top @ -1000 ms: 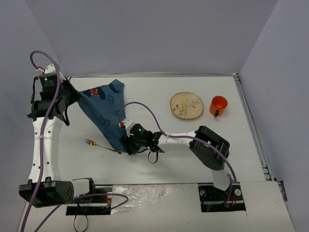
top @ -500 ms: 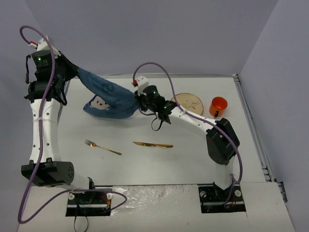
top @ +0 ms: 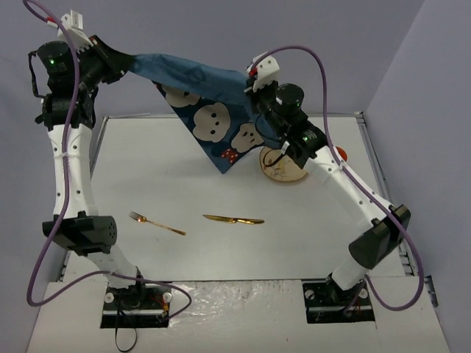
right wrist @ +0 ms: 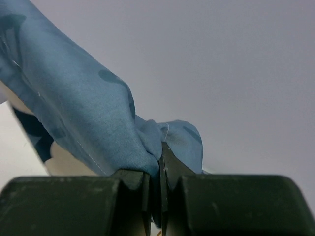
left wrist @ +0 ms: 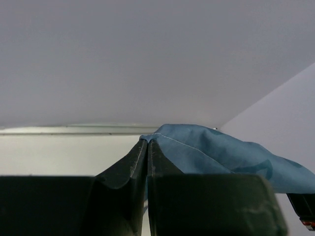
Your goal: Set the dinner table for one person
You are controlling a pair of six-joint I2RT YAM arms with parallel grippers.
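Left fingers (left wrist: 123,172) and right fingers (right wrist: 173,164) clench the cloth (top: 210,103) across the upper frame. The right arm (top: 346,180) hides part of the plate (top: 283,173). Fork (top: 156,223) and knife (top: 233,220) lie well inside the surface (top: 294,250) edges.

the cloth (top: 213,103) hangs over the far side of the dinner table (top: 147,162), strung between the left gripper (top: 121,62) and the right gripper (top: 254,92). on the table, the fork (top: 157,223) lies left of the knife (top: 233,219); the plate (top: 283,170) sits behind, rightward.

No legible txt, placemat (top: 213,118) print just white cartoon faces and a red bow, nothing readable.
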